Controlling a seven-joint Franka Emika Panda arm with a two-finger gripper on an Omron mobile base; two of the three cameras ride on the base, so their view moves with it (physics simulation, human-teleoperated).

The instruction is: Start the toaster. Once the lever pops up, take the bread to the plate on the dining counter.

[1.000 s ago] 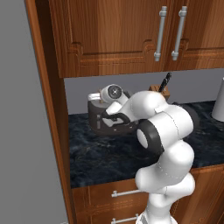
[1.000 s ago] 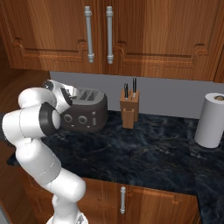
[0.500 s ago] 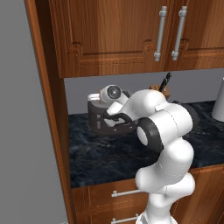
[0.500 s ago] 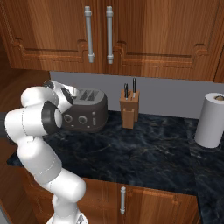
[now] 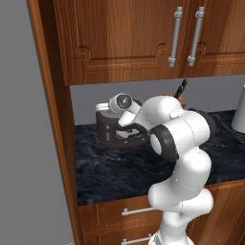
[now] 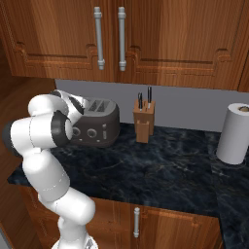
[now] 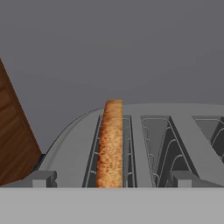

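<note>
matt metal toaster (image 7: 144, 131), rough bread (image 7: 110, 144)

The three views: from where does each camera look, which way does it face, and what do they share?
Left base view: behind the arm on its left, facing forward and down at the counter; the white arm rises at lower right and reaches to the toaster.
Right base view: behind on the right, facing the same counter; the arm rises at lower left, left of the knife block and paper towel roll.
Hand view: on the hand, looking along the end effector over the toaster's slots; the bread stands in the leftmost slot.
Shared: the toaster.
</note>
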